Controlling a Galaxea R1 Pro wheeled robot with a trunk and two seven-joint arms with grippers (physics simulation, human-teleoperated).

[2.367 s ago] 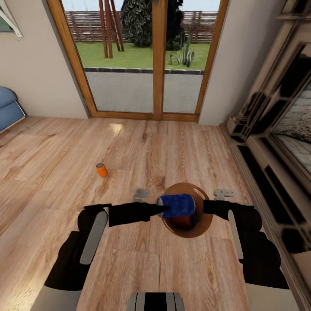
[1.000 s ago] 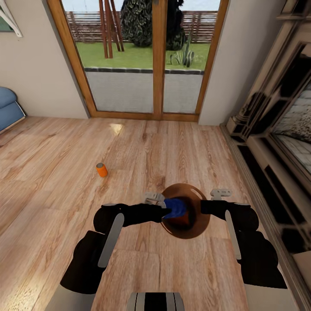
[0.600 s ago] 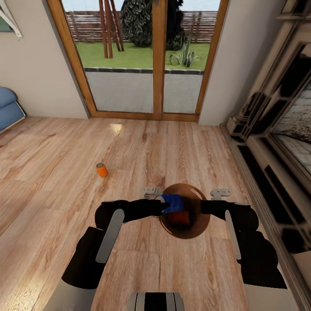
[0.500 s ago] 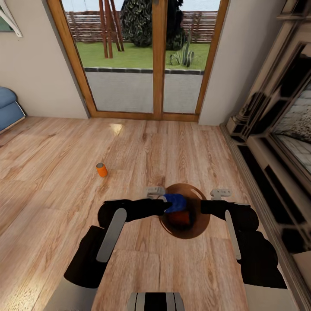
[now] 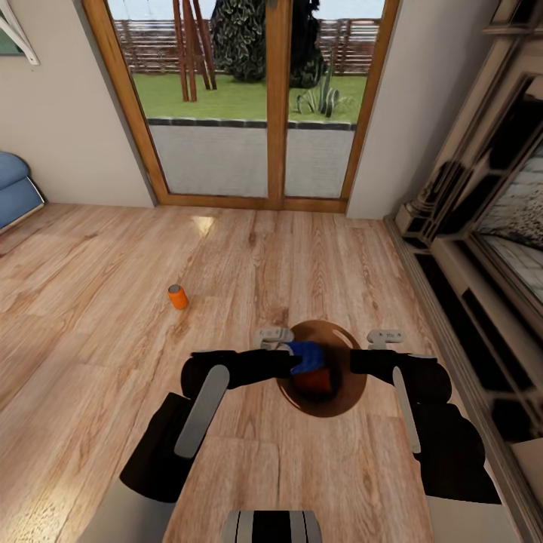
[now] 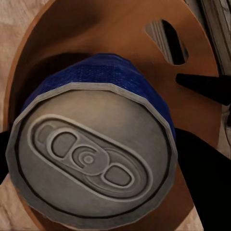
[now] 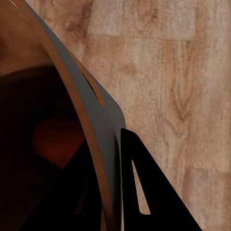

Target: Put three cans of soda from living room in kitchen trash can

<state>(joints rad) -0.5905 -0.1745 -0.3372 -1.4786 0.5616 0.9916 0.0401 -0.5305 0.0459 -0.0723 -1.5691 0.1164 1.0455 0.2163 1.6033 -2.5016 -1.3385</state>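
Blue soda can [image 5: 305, 356] sits in the left gripper [image 5: 296, 354], jaws closed on its side wall, held over the mouth of the brown trash can [image 5: 354, 388]. Left wrist view confirms it: grey top [image 6: 91, 159] facing the camera, bin rim [image 6: 120, 29] ringing it, oval handle hole [image 6: 166, 41] visible.

Right gripper [image 5: 354, 362] has the bin by the rim; right wrist view shows one finger [image 7: 144, 192] outside the wall [image 7: 91, 139] with the wall running between the jaws, so closed on it.

One orange can [image 5: 313, 381] already lies inside the bin. Second orange can [image 5: 178, 296] stands upright on the wood floor [image 5: 90, 317], well apart to the left.

Handling, my read: cans are light, rigid, smooth metal, so likely slippery. Grip mid-body across the diameter, not the rims. Bin is light too and could tip, hence the hold on it.
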